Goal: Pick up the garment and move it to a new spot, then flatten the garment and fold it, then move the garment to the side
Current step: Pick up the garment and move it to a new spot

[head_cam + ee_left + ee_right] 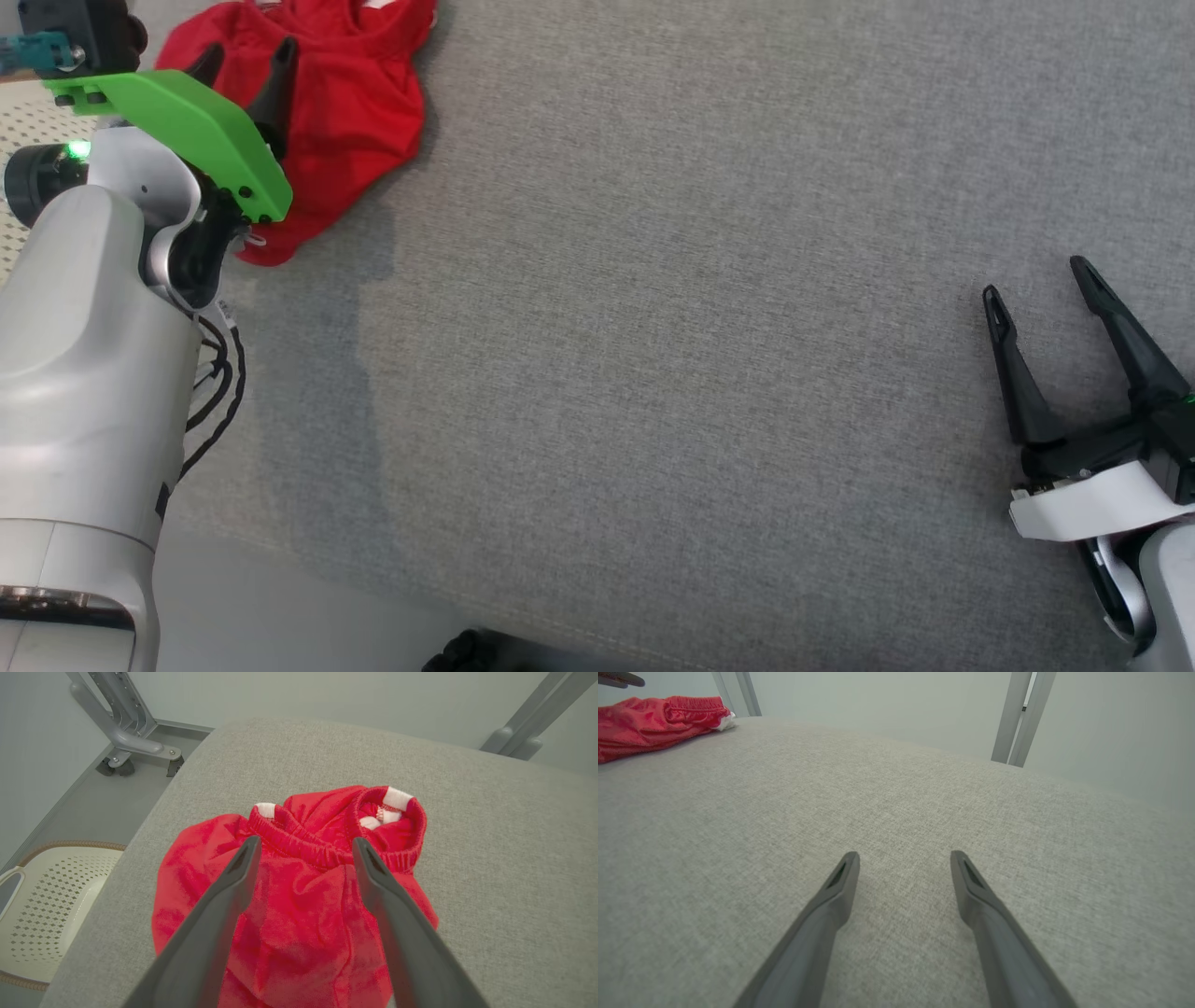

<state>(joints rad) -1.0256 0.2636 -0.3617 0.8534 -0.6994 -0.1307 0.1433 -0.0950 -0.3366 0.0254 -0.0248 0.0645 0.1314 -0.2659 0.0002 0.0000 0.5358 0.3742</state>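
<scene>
left wrist view: left hand (303, 843) wide apart, empty, over the crumpled garment (303, 919)

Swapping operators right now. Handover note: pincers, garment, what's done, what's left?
Left pincer: open, poised over the garment, nothing gripped.
Right pincer: open, holding nothing, over bare grey table.
Garment: crumpled red heap near the table's left edge.
Done: nothing.
Left: pick up, move, flatten, fold, set aside.
</scene>
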